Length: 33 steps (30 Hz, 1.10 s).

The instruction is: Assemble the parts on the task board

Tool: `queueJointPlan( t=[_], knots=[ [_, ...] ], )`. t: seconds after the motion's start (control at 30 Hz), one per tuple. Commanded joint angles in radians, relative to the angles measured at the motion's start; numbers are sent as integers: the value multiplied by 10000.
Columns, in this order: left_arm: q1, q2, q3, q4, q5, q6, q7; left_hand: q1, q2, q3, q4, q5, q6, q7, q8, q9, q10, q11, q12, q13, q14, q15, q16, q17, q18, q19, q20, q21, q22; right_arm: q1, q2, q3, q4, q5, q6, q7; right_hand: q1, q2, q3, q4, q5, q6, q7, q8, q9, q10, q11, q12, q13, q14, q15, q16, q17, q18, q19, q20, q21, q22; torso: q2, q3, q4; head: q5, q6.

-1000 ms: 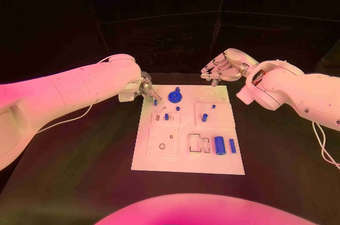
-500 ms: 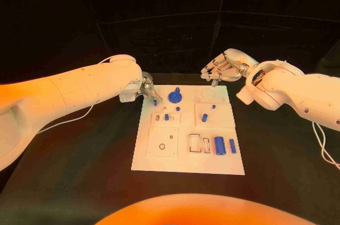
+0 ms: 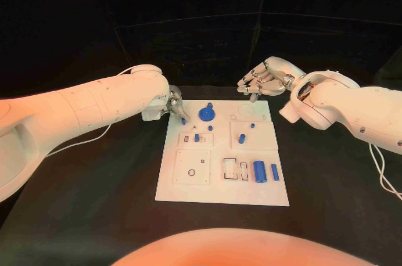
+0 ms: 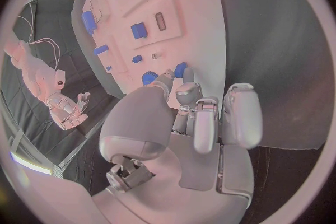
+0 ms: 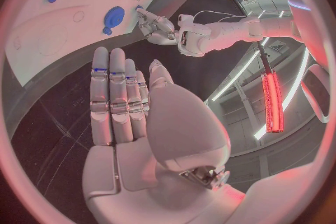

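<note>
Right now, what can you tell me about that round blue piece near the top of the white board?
The round blue piece is a flat disc with a small knob standing at its far edge, plastic by the look of it. It sits on the task board near the far edge. The left robot hand hovers beside it, not touching.

task board mid-table; left hand at its far-left corner, right hand behind far edge.

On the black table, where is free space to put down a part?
Bare black table lies left of the white task board, right of it, and along its near edge. The board's far corners are crowded by the left robot hand and right robot hand.
</note>
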<state>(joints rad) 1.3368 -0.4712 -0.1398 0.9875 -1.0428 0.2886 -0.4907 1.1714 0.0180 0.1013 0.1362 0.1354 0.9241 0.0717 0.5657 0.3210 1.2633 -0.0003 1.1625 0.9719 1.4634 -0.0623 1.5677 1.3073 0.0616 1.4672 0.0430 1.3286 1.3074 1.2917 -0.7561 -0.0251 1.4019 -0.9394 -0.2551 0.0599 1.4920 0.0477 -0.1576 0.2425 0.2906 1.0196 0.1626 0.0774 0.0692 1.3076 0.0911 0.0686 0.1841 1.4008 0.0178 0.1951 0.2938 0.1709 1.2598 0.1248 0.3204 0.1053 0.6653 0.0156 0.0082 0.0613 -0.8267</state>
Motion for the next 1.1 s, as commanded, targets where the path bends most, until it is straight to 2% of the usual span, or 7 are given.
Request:
queueJointPlan(
  t=[0.03,0.2,0.4,0.6,0.73,0.83,1.1],
  knots=[
    [11,17,-11,-38,-56,235,38,207,61,60,-119,22,99,-27,-41,-25,33,-39,44,-18,1074,-18,31,2635,7,61,20,28,388,18,11,6,7,30,52,80,-31,-88,15,69,69,-45,56,-46,-4,-71,-19,-13,-15,-30,58,-52,-13,123,28,29,-38,-17,1,3,2,-6,-1],
    [11,15,-25,-74,-54,224,80,543,226,330,-363,-334,155,-67,-67,-77,45,-78,41,-30,1074,-50,31,2635,6,66,-7,33,404,18,11,6,4,30,48,82,-31,-88,15,69,69,-45,56,-46,-4,-71,-19,-13,-15,-30,58,-52,-13,123,28,29,-38,-17,0,-1,0,-15,-12],
    [10,26,-29,-101,13,221,177,868,365,765,-666,-358,199,-111,-100,-135,41,-118,10,-65,1074,-82,31,2635,8,64,-37,20,405,18,13,6,6,30,52,82,-31,-88,15,69,69,-45,56,-46,-4,-71,-19,-13,-15,-30,58,-52,-13,123,28,29,-38,-17,-2,1,1,-22,-24],
    [10,-12,-30,-72,168,-92,375,1244,518,1812,-1210,-349,191,-104,-127,-194,67,-136,-35,-98,1074,-104,31,2635,12,60,-72,-4,405,18,6,6,7,30,54,79,-31,-88,15,69,69,-45,56,-46,-4,-71,-19,-13,-15,-30,58,-52,-13,123,28,29,-38,-17,-4,1,8,-23,-23],
    [10,-148,-30,86,449,-521,504,1084,373,2745,-1525,-337,211,-97,-5,-152,116,-137,-73,-149,1074,-77,31,2635,15,53,-56,-36,394,18,1,6,8,30,59,79,-31,-88,15,69,69,-45,56,-46,-4,-71,-19,-13,-15,-30,58,-52,-13,123,28,29,-38,-17,-7,4,13,-19,-23],
    [15,-360,-27,360,718,-854,540,554,51,3825,-1754,-341,173,-86,228,-51,166,-146,-100,-211,1074,-64,31,2635,22,56,-57,-55,398,18,-10,6,10,30,64,77,-31,-88,15,69,69,-45,56,-46,-4,-71,-19,-13,-15,-30,58,-52,-13,123,28,29,-38,-17,-7,8,21,-24,-23],
    [52,-1116,-25,1530,1268,-1717,232,-173,-307,5069,-1986,-312,54,-136,664,112,248,-157,-39,-200,1074,-108,31,2635,24,58,-68,-96,396,18,-40,5,7,30,78,60,-14,-85,27,73,80,-50,56,-45,-3,-76,-19,-12,-16,-30,56,-58,-13,124,36,29,-51,-25,-3,14,34,-6,-6]
  ],
)
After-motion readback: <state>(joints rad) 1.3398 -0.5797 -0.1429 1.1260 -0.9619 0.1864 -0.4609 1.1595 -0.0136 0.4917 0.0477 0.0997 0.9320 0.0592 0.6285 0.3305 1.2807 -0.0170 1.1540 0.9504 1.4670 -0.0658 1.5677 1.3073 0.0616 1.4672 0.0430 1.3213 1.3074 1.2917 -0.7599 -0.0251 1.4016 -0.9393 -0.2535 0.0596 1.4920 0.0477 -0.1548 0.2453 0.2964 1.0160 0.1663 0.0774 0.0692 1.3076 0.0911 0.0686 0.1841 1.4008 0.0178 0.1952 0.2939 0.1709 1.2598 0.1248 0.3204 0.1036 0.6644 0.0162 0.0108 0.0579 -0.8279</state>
